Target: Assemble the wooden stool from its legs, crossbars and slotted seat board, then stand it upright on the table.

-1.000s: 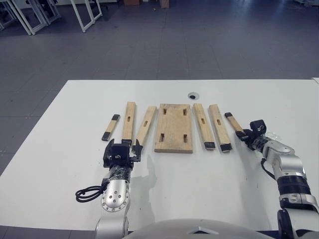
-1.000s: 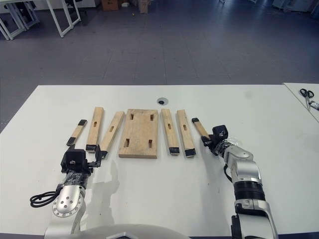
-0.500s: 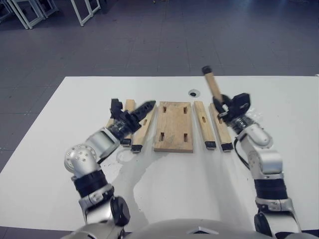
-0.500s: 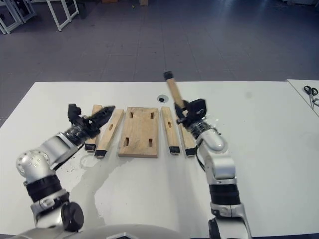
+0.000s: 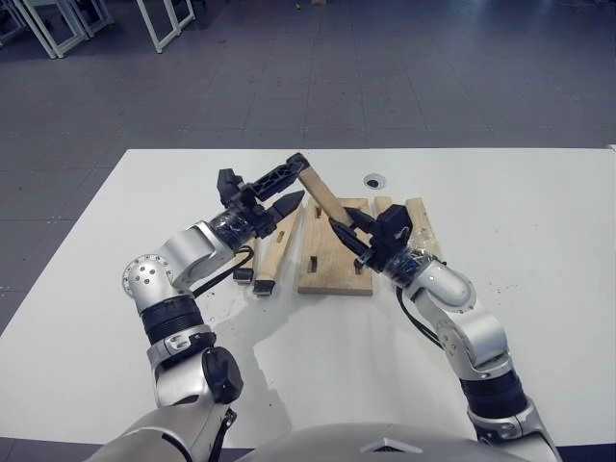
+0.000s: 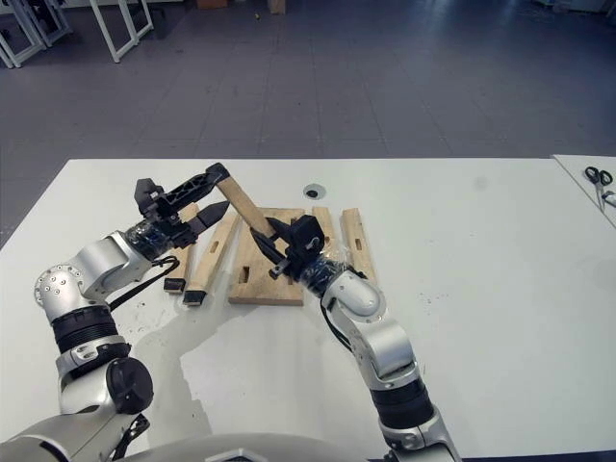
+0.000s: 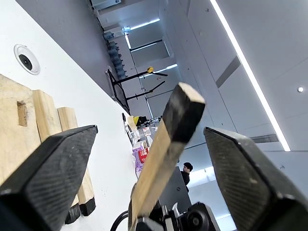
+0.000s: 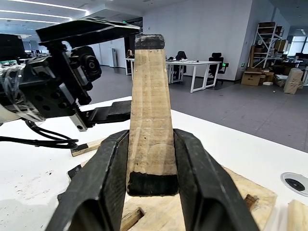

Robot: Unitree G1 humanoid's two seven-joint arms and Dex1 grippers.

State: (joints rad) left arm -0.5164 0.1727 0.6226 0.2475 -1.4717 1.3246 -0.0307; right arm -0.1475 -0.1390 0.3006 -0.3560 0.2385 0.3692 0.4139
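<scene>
My right gripper [image 5: 352, 234] is shut on the lower end of a short wooden crossbar [image 5: 322, 197] with black end caps, held tilted above the slotted seat board [image 5: 320, 276]. The right wrist view shows both fingers [image 8: 108, 168] clamping the crossbar [image 8: 149, 106]. My left gripper [image 5: 296, 183] is open, its two fingers on either side of the crossbar's upper end [image 7: 166, 139] with a gap on both sides. Two legs [image 6: 214, 252] lie left of the board and two legs [image 6: 354, 229] lie right of it.
A round cable hole [image 5: 373, 180] sits in the white table [image 5: 539, 250] behind the board. Scissors [image 6: 595, 176] lie on a neighbouring table at the far right. Wide free tabletop lies in front of and to the right of the parts.
My right gripper lifted the crossbar off the table and carried it left over the seat board. My left gripper rose from the table and moved, already open, to the bar's upper end. The camera also shifted.
</scene>
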